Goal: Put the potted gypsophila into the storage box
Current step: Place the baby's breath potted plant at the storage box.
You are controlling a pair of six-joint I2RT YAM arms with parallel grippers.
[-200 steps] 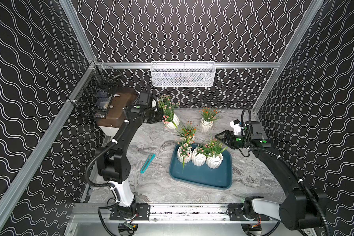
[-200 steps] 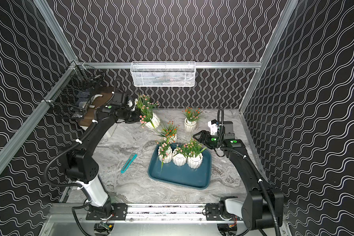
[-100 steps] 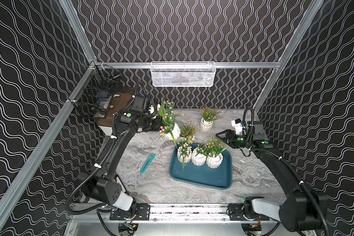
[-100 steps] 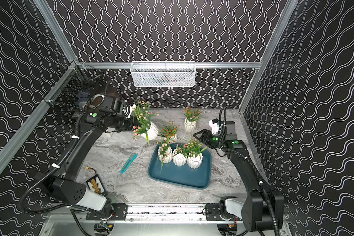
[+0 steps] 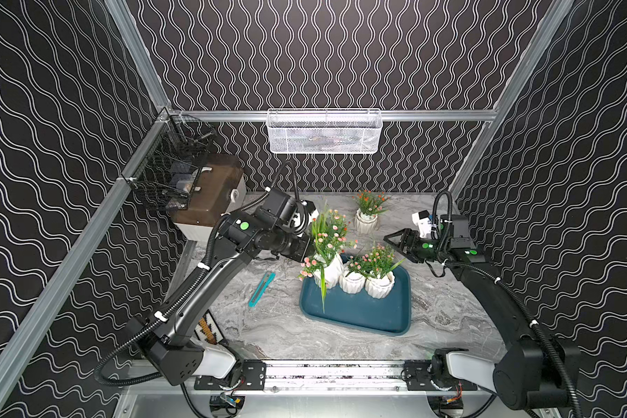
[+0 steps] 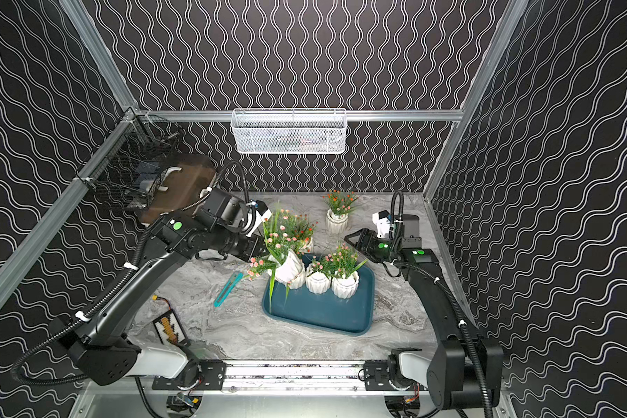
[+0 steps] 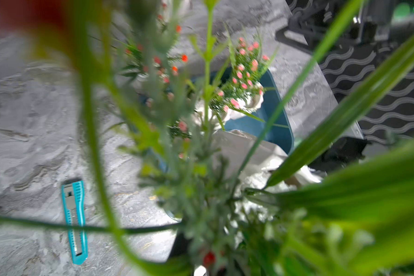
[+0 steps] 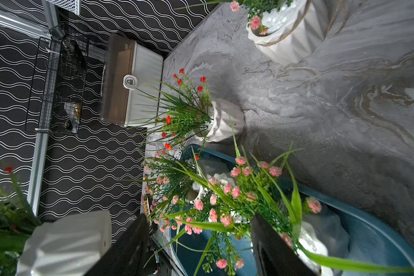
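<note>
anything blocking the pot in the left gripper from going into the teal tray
Yes: three potted gypsophila line the teal tray's far side, and the held pot in the left gripper hangs by the end one. The near half is bare.

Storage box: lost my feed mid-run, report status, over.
Left gripper shut on a tilted potted gypsophila at the storage box's far corner. Right gripper open, empty, beside the box. Pots already inside crowd that corner.
</note>
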